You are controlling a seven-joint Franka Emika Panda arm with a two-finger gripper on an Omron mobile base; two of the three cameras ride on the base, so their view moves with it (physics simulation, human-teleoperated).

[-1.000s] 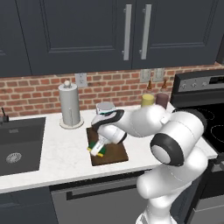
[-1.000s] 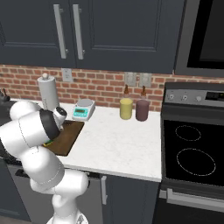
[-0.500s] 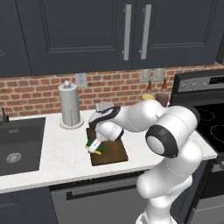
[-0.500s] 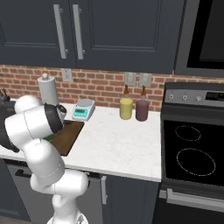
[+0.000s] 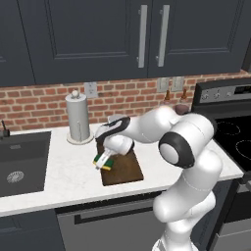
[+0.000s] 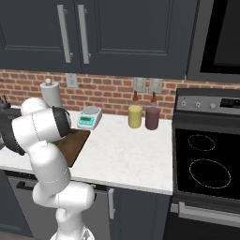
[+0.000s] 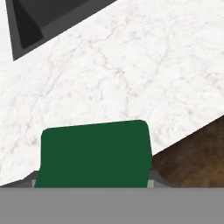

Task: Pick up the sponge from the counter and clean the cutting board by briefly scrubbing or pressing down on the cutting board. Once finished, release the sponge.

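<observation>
Left base view: gripper [image 5: 104, 161] pinching the sponge [image 5: 103, 161] at the cutting board's [image 5: 122, 169] left edge. Hand view: sponge's green face [image 7: 94, 155] over counter [image 7: 131, 74] and board corner [image 7: 192, 159].

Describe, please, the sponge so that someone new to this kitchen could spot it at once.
Start at the white counter between the dark sink and the stove, and find the brown cutting board in front of the paper towel roll. At its left edge the gripper holds the sponge, the only small yellow-and-green block there.
</observation>
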